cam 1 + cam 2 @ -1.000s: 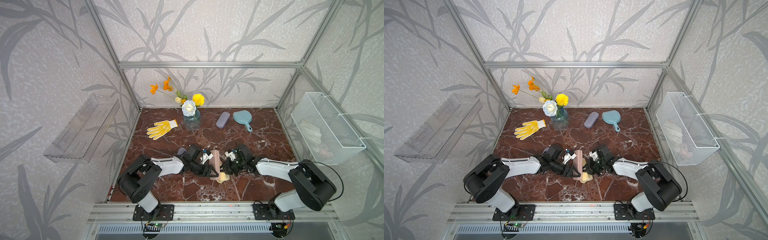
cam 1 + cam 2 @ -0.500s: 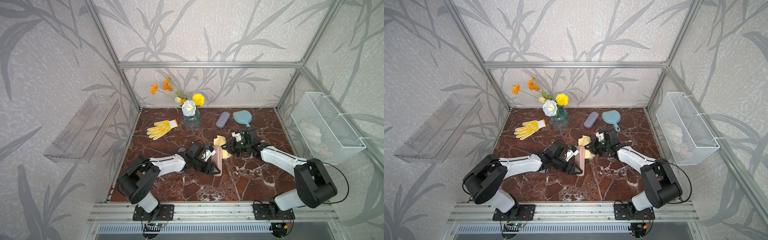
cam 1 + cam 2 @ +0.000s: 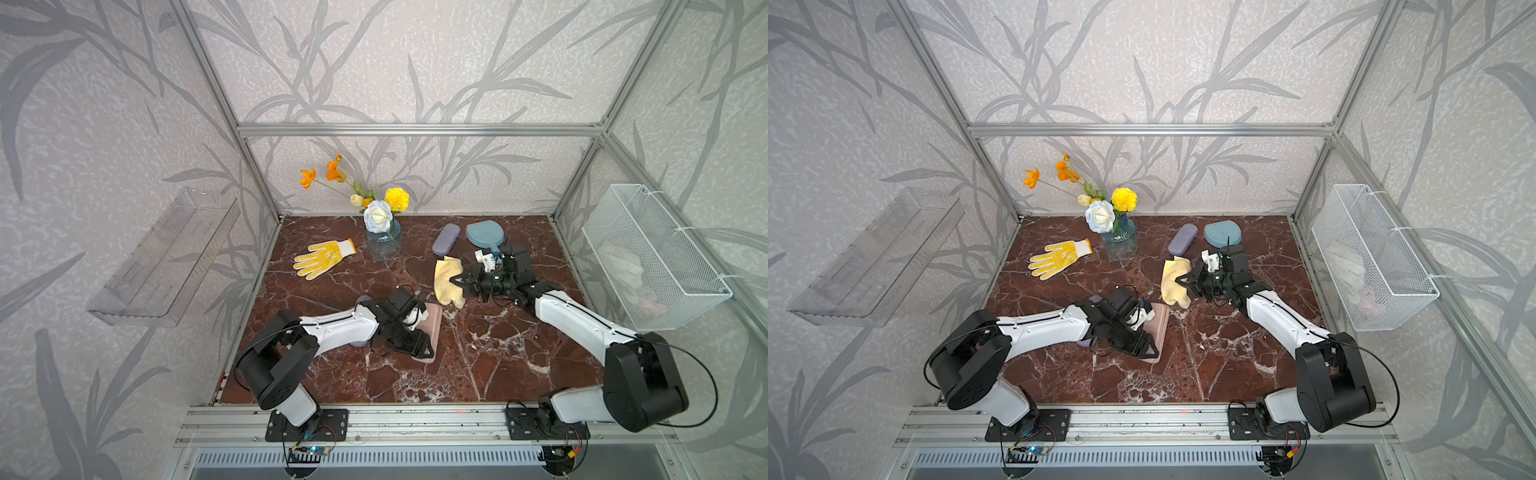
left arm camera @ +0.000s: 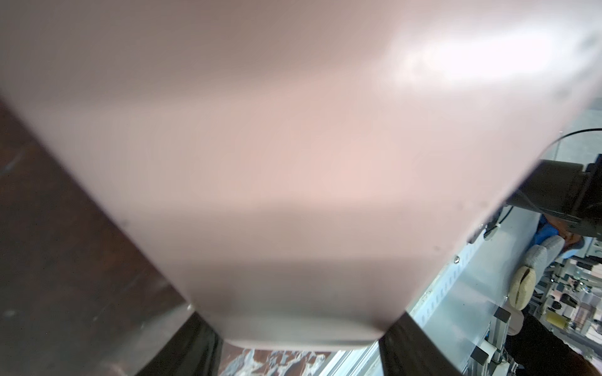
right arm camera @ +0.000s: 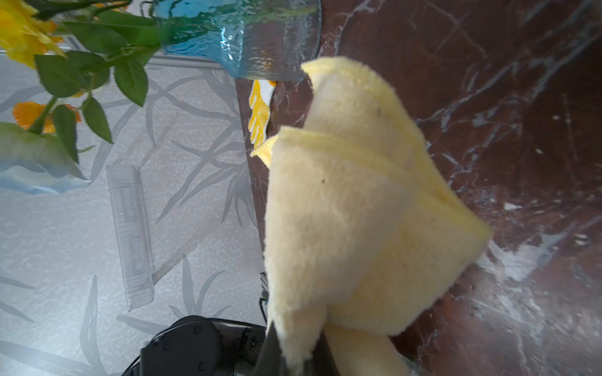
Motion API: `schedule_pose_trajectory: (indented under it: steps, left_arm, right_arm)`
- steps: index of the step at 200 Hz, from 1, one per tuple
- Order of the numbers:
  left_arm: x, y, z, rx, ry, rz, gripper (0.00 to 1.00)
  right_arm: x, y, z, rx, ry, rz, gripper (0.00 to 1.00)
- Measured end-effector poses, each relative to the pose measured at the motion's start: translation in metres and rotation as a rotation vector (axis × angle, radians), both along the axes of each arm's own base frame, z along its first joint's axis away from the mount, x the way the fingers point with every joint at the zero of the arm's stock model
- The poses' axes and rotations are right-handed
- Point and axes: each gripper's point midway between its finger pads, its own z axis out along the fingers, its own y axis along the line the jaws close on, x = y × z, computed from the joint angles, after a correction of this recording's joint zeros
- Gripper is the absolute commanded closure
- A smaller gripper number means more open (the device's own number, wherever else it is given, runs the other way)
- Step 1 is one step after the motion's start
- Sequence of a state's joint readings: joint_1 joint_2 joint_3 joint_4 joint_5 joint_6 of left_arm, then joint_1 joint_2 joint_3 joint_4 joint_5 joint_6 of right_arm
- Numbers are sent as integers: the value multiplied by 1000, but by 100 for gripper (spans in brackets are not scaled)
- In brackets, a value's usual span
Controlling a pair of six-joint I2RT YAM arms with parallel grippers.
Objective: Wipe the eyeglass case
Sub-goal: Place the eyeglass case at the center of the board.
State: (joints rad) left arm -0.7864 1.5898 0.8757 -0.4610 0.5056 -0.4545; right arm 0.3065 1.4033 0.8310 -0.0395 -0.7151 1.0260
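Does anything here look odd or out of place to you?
Only mildly: the yellow cloth dangles crumpled from the right tool, beside the pink case rather than on it. The left tool clamps that case. A lone yellow glove lies near the vase. Nothing looks spilled or broken.

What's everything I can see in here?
pink eyeglass case: one, pink, near table front
yellow cloth: one, pale yellow, mid-table
purple case: one, lilac, table back
teal handled object: one, blue-green, beside purple case
glove: one, yellow-white, back left
vase: one, blue glass, back centre, holding flowers
lilac object: one, half hidden under left arm
wire basket: one, white, right wall
clear shelf: one, transparent, left wall
table: one, red-brown marble, beneath everything
left gripper: one, black, clamping pink eyeglass case
right gripper: one, black, clamping yellow cloth
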Motion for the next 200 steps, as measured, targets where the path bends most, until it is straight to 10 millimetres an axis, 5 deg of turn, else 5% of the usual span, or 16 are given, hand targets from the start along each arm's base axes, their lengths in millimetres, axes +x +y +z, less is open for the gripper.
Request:
schedule_pose_trajectory:
  steps: [73, 200]
  left_arm:
    - [5, 78, -9, 370, 76, 155, 96]
    - [34, 125, -17, 603, 123, 248, 90]
  right_arm:
    - [-18, -8, -30, -95, 44, 32, 100]
    - [-38, -9, -59, -140, 78, 80, 100]
